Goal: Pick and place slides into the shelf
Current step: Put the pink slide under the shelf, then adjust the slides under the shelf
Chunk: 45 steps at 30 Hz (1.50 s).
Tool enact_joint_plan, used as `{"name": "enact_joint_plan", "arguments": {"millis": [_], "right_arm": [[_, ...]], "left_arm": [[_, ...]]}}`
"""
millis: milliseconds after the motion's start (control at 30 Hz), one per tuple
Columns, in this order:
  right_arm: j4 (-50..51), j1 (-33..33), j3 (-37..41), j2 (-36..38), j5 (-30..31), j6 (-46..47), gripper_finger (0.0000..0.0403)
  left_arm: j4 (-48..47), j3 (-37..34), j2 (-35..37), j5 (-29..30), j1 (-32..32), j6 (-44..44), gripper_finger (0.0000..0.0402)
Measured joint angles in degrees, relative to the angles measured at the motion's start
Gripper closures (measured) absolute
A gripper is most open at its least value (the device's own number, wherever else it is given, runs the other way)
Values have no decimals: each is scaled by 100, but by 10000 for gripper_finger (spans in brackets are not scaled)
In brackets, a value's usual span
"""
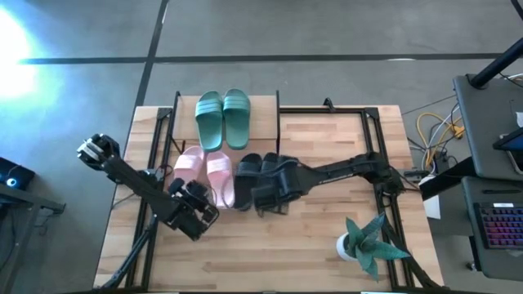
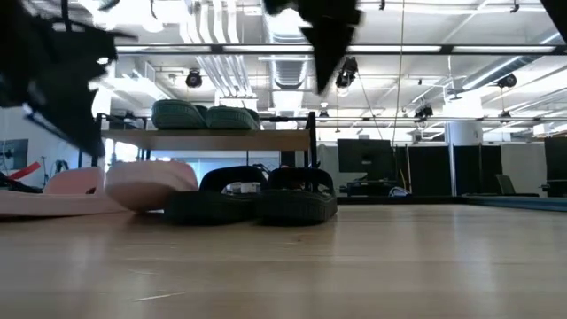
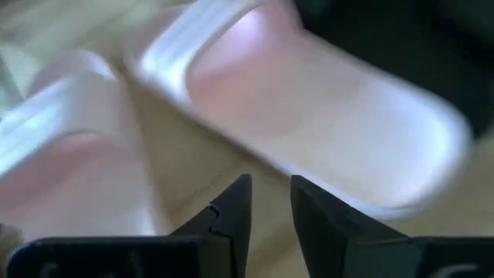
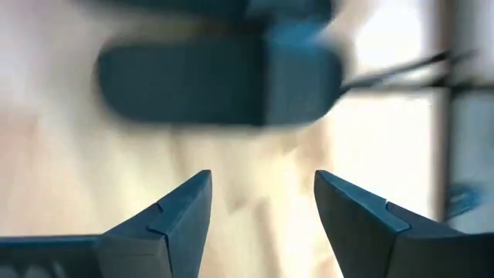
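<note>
- At centre of the high view: right gripper [image 1: 263,196] poised over the black slides [image 1: 250,173], fingers spread wide with nothing between them; one black slide [image 4: 220,79] lying just ahead of the fingertips in the right wrist view.
- Left of centre: left gripper [image 1: 198,206] at the heel end of the pale pink slides [image 1: 204,173], fingers [image 3: 235,212] standing a narrow gap apart, nothing gripped; pink sole [image 3: 324,131] just beyond the tips.
- Upper centre: green slides [image 1: 223,118] already resting on the shelf [image 1: 261,122] top board; pink and black pairs on the table [image 1: 327,245] just in front of it.
- Judged step: taking a black slide with the right gripper.
- Best done by lowering with jaws kept wide, straddling one slide's edge or strap only, not both shoes at once.
- Worth closing firmly; rubber likely to flex and sag.
- Worth lifting clear before heading to the shelf, avoiding the black frame posts and the neighbouring pink pair.
- Potted plant [image 1: 365,242] at lower right, well apart from the work.
</note>
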<state>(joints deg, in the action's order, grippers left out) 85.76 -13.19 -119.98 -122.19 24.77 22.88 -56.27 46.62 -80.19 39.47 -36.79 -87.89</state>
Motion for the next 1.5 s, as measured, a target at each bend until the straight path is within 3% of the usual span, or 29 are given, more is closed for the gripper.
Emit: {"name": "enact_joint_plan", "arguments": {"millis": [100,200,267,567,667,833,967,1100,1167,1367,1500], "right_arm": [[-199,-48,833,173,-802,44,187],[-721,-54,1621,308,-1000,48,195],[-986,-36,1943,370,-1032,90,201],[-1111,19,2117,486,-1021,459,216],[-1115,7,2104,526,-990,628,216],[-1118,8,2185,603,-1054,714,216],[-1508,-11,2578,603,-1983,672,216],[-3115,-35,3137,592,-3010,686,220],[-3769,-34,3322,592,-3197,912,229],[-3919,140,3558,592,-1823,1676,280],[-3777,474,3602,592,-1458,1484,313]], "left_arm": [[1099,128,341,-53,-68,771,324],[3422,-61,440,-386,-86,2511,324],[4084,-238,323,-441,18,3059,324],[3017,-995,-158,-352,657,2075,324],[2776,-1001,88,-505,588,1547,324],[2857,-507,702,-568,142,1627,324],[2854,-488,761,-509,-394,1193,324],[2948,-633,404,-1038,-739,715,324],[3152,-606,291,-1027,-840,686,324],[3475,-510,102,-442,-857,770,324],[3482,-508,72,-273,-859,763,324]]}}
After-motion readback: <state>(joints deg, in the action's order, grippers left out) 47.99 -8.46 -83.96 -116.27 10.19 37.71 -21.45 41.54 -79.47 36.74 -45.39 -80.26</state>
